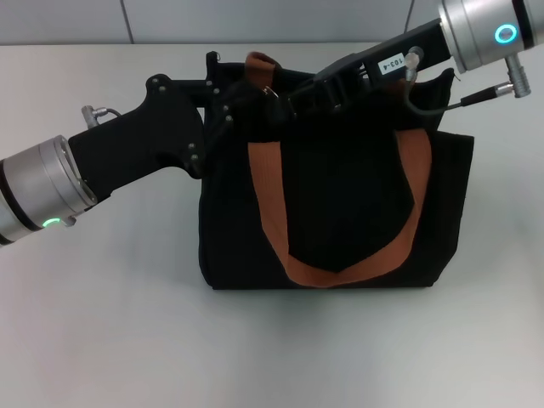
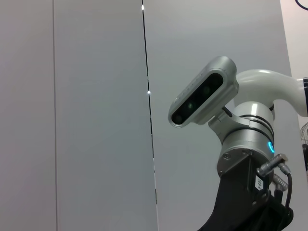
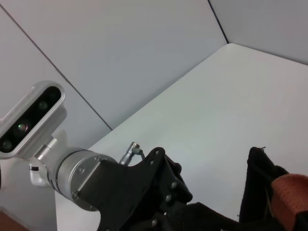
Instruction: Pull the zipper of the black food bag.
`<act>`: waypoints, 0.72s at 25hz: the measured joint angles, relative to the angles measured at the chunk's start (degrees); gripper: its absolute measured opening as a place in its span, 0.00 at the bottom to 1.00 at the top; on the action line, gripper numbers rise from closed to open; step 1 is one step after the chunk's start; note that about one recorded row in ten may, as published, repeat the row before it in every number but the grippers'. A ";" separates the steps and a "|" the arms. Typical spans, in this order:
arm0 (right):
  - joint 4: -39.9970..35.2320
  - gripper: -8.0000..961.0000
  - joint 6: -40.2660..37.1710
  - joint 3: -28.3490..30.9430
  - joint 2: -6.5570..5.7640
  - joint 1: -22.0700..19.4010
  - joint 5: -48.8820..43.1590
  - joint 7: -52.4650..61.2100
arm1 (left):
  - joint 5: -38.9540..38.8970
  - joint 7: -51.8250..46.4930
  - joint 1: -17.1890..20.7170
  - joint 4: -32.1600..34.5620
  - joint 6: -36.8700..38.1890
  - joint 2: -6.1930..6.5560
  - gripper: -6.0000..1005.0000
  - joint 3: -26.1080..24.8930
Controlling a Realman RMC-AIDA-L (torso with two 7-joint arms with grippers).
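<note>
— Where's the black food bag (image 1: 340, 212)?

— Middle of the desk (image 1: 102, 323), standing upright. Both arms meet at its top edge, about eleven o'clock from the bag's centre.

— Gripping anything?

— The left claw (image 1: 223, 109) presses the rim near the corner; the right claw (image 1: 293, 100) sits by the silver zipper (image 1: 270, 92). Whether either is clamped, I cannot tell.

— So how far along?

— Early, I'd guess. The mouth looks open, and the pull seems near one end.

Bright, even light; soft shadow beneath the black food bag (image 1: 340, 212), details perhaps lost.
</note>
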 joint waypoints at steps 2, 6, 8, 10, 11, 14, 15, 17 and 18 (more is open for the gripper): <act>-0.15 0.07 -0.19 0.08 -0.01 -0.01 -0.02 0.01 | -0.04 0.02 0.00 0.00 0.01 0.00 0.04 0.00; -0.56 0.06 -1.01 0.14 -0.01 -0.10 -0.02 0.03 | -0.05 0.13 0.00 -0.01 -0.01 0.00 0.04 0.00; -0.84 0.06 -1.62 0.15 -0.05 -0.11 0.18 0.04 | -0.06 0.13 0.00 0.00 -0.02 0.00 0.04 0.00; -1.11 0.06 -1.96 0.15 -0.07 -0.11 0.28 0.05 | -0.06 0.13 0.00 0.00 -0.05 0.00 0.04 0.00; -1.11 0.06 -1.96 0.15 -0.07 -0.11 0.28 0.05 | -0.05 0.13 0.01 0.00 -0.11 0.00 0.04 0.00; -1.25 0.04 -2.06 0.15 -0.09 -0.09 0.32 0.11 | -0.03 0.17 0.00 0.00 -0.05 0.00 0.04 -0.01; -1.25 0.03 -1.76 -0.04 -0.09 0.04 0.25 0.50 | -0.01 0.15 0.00 0.00 0.04 0.00 0.04 0.00; -1.24 0.01 -1.60 -0.14 -0.07 0.15 0.08 0.75 | 0.01 0.13 0.01 -0.01 0.10 0.00 0.04 0.00; -1.21 0.01 -1.30 -0.32 0.09 0.36 -0.34 1.20 | 0.03 0.12 0.01 -0.01 0.21 0.00 0.04 0.00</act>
